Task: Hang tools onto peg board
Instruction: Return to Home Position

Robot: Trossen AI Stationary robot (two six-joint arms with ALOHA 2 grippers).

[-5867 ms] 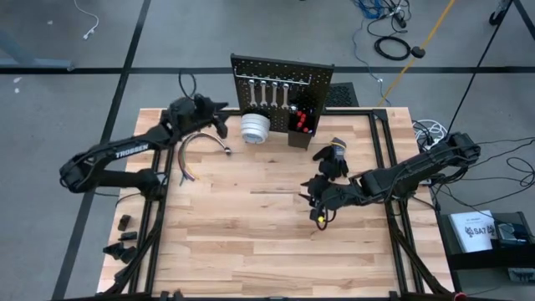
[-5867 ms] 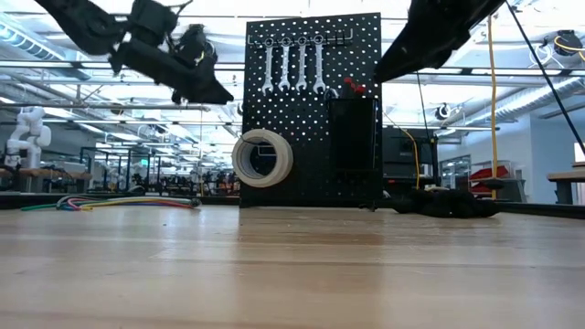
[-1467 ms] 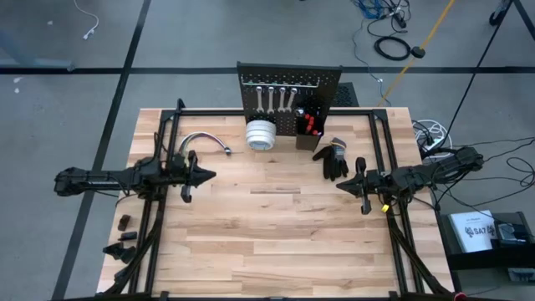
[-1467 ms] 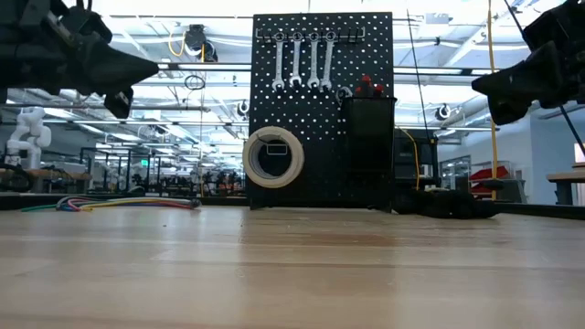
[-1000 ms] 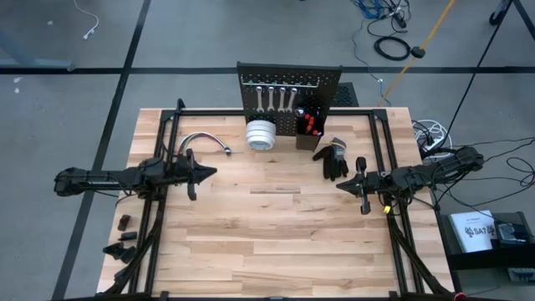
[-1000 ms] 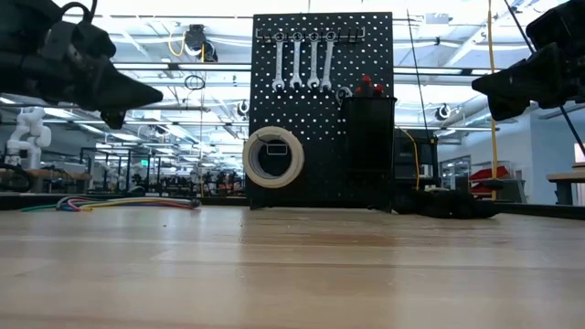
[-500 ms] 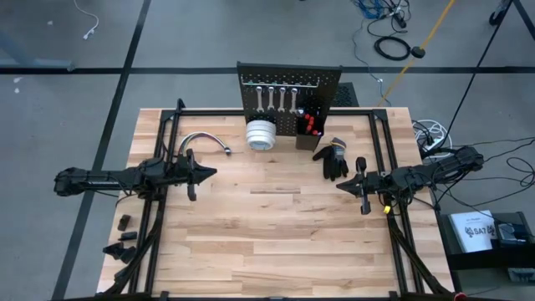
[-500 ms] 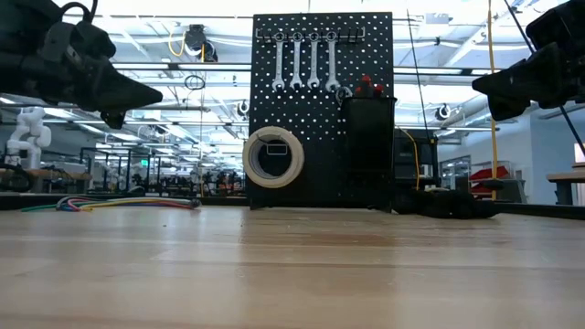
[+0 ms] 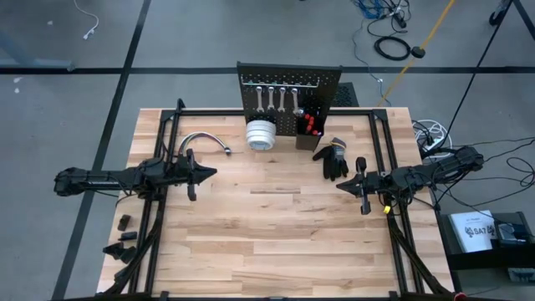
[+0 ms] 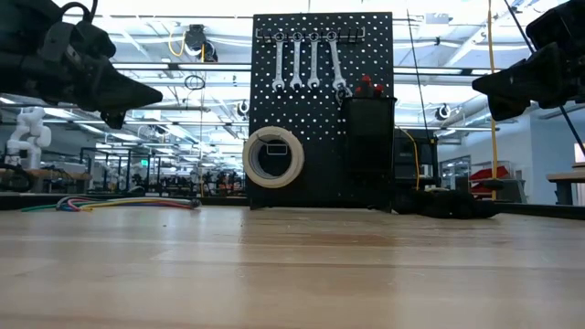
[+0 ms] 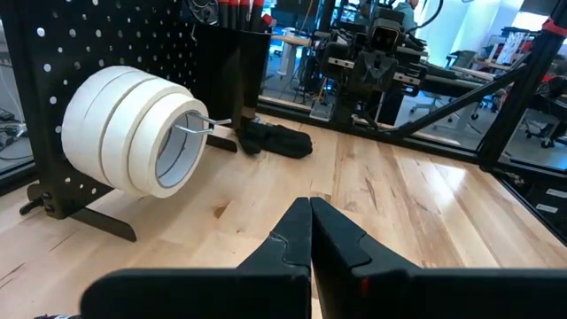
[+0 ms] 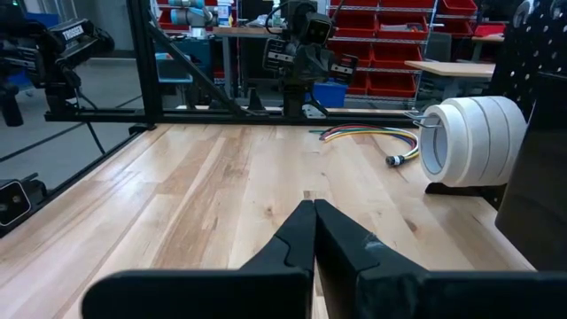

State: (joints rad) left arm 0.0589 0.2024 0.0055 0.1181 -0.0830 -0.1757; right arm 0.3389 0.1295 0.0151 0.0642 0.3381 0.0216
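Low view: four wrenches (image 10: 295,64), four white tape rolls (image 12: 469,142), one peg board (image 10: 316,137)

A robotics lab in a big open hall — the low view shows workbenches (image 10: 565,175) receding under ceiling lights, with a white robot arm (image 10: 23,137) at the left edge; red storage bins (image 12: 390,49) fill shelves at the right wrist view's upper right. From above, a grey concrete floor (image 9: 58,109) marked with black tape lines (image 9: 125,70); loose cables (image 9: 391,46) coiled at upper right.
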